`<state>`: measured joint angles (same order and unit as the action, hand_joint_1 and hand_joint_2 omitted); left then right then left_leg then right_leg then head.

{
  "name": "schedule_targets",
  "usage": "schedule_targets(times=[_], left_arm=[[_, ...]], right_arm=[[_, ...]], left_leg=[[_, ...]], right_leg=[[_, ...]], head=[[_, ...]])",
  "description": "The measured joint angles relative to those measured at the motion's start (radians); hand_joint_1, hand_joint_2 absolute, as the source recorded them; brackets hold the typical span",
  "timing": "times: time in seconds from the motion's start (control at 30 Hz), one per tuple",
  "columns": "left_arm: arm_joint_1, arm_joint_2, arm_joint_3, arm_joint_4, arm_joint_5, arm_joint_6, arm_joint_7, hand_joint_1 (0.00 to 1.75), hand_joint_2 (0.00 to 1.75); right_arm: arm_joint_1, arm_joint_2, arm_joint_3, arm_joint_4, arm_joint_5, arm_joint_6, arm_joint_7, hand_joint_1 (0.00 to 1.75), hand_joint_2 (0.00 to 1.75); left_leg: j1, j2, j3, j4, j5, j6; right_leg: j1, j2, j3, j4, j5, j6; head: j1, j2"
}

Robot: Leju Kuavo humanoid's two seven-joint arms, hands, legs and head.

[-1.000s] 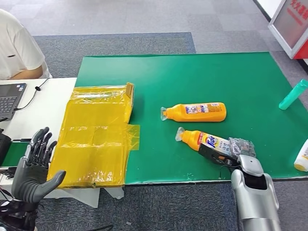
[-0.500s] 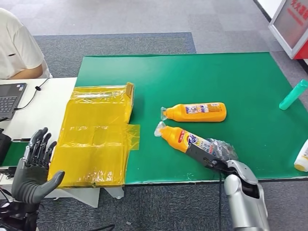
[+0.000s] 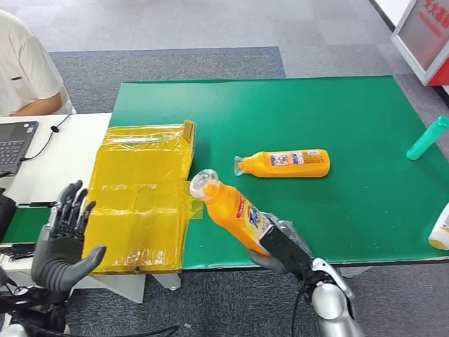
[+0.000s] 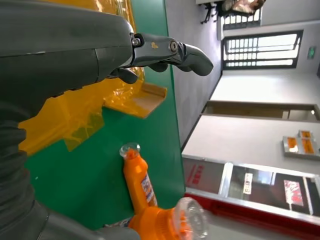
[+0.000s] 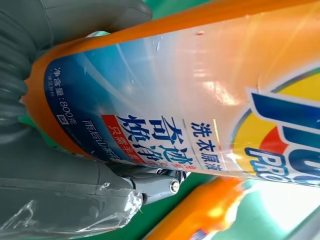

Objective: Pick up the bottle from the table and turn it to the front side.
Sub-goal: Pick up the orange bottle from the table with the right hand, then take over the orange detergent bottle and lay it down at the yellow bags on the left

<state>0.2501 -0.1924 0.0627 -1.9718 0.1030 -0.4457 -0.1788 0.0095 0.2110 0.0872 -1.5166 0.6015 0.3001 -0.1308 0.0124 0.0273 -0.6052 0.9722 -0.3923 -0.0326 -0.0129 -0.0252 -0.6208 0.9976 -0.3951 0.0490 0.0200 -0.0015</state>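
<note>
Far left, high over the white desk edge: left hand (image 3: pixel 63 242), palm forward, fingers spread, holding nothing. Just beside it, a crumpled yellow plastic sheet (image 3: pixel 140 196), overlapping the green mat (image 3: pixel 318 105).

Centre, raised off the table above the mat's near edge: orange bottle (image 3: pixel 233 209), tilted, clear cap end up and toward the sheet, base end down in the right hand (image 3: pixel 283 247). Wrapped around the lower body near the base, thumb on one side and fingers on the other, seen close in the right wrist view (image 5: pixel 75 185).

Handling, as a judgement: rigid moulded plastic, glossy and smooth, so likely slippery under hard fingers. Opaque, so fill level not readable; if full, weight well out toward the neck, a long lever on a grip this near the base. Better hold probably nearer mid-body, across the flatter faces, with the turn made slowly.

Writing on the label (image 5: pixel 151 120): "净含量:800克" at the base end, a line beginning "洗衣", larger Chinese characters on a blue ground, a red strip too small to read. Blue, yellow and orange roundel with big blue letters, cut off by the frame; brand not read for certain.

Right of the held one, lying flat on the mat: second orange bottle (image 3: pixel 285 163), label print too small. Farther right, a teal bottle (image 3: pixel 429 138), and a white bottle (image 3: pixel 440 228) at the edge.
</note>
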Motion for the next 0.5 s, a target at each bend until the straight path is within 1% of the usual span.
schedule_targets(times=[0.1,0.2,0.3,0.5], left_arm=[[-0.035,0.001,-0.091,0.027,-0.017,0.052,0.024,0.0,1.75],[-0.078,0.006,-0.176,0.065,0.061,0.085,0.048,0.0,1.75],[-0.106,0.021,-0.247,0.108,0.176,0.079,0.056,0.0,1.75],[-0.12,0.056,-0.368,0.166,0.267,0.081,0.061,0.0,1.75]], right_arm=[[-0.002,0.0,0.061,-0.006,-0.056,-0.012,-0.007,1.75,1.75],[-0.024,0.002,0.113,-0.006,-0.082,-0.043,-0.006,1.75,1.75],[-0.052,0.003,0.162,-0.006,-0.106,-0.072,-0.008,1.75,1.75],[-0.074,0.003,0.231,-0.014,-0.134,-0.102,-0.033,1.75,1.75]], left_leg=[[0.0,0.0,0.0,0.0,0.0,0.0],[0.0,0.0,0.0,0.0,0.001,0.0],[0.0,0.0,0.0,0.0,0.002,0.0],[0.0,0.0,0.0,0.0,0.002,0.0]], right_leg=[[0.0,0.0,0.0,0.0,0.001,0.0],[0.0,0.0,0.001,0.0,0.002,0.0],[0.0,0.0,0.0,0.0,0.002,0.0],[0.0,0.0,0.0,0.0,0.002,0.0]], head=[[0.0,0.0],[0.0,0.0],[0.0,0.0],[0.0,0.0]])
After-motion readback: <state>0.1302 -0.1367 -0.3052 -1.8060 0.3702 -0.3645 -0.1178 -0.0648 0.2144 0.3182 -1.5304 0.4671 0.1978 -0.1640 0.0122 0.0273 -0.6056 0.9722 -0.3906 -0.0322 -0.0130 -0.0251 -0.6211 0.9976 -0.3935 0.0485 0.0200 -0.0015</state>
